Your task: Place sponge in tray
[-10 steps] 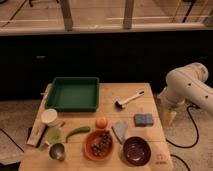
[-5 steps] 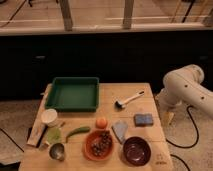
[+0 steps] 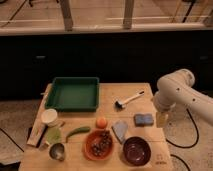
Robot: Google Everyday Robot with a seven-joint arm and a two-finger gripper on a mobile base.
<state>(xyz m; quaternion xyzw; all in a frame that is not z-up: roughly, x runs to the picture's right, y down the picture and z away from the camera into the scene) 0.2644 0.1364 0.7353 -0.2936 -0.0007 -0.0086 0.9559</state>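
Shifted left and a little lower than a second ago: the white arm [image 3: 182,92], now closer to the right edge of the table [image 3: 112,92]; everything on the table in the same places as before. Hanging from the arm's end, the gripper [image 3: 163,122], just off the right edge, pointed down, jaws spread with nothing between them. Just beside it, flat on the table near the right edge, the sponge [image 3: 143,119], not touched by the gripper. At the far left corner, the tray [image 3: 73,93], well apart from the sponge. Between tray and sponge, toward the far edge, a white-handled brush [image 3: 129,99]. Left of the sponge, a grey-blue cloth [image 3: 120,131], then an orange fruit [image 3: 101,122]. Along the near edge, an orange bowl [image 3: 86,142] with dark contents and a dark bowl [image 3: 136,150]. Near the left edge, a white cup [image 3: 49,116], a green vegetable [image 3: 77,132] and a metal cup [image 3: 57,151].
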